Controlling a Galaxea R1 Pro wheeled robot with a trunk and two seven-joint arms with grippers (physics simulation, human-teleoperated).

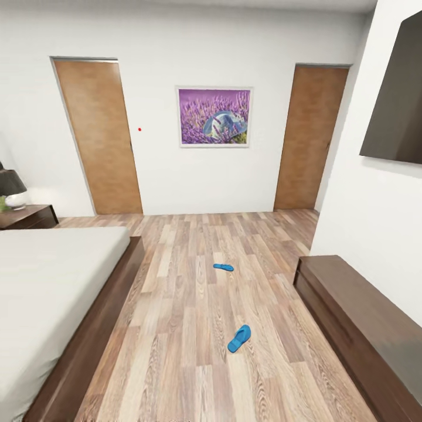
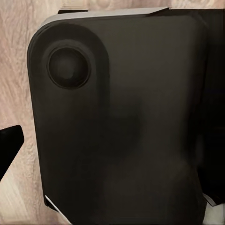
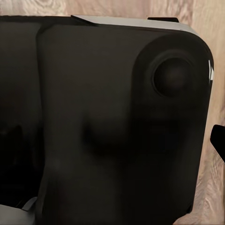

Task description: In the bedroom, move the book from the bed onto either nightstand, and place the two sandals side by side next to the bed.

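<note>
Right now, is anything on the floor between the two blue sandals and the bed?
Nothing visible is. The near sandal and the far sandal lie apart on bare wood floor, and only open planks run from them to the bed and its dark base.

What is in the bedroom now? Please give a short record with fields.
room: white walls, light wood-plank floor
bed: pale grey mattress on dark brown base, at left
nightstand: dark brown cabinet beyond the bed, lamp on it
sandals: two bright blue flip-flops, near one, far one, apart on the floor
book: not seen
bench cabinet: long, dark brown, at right
</note>
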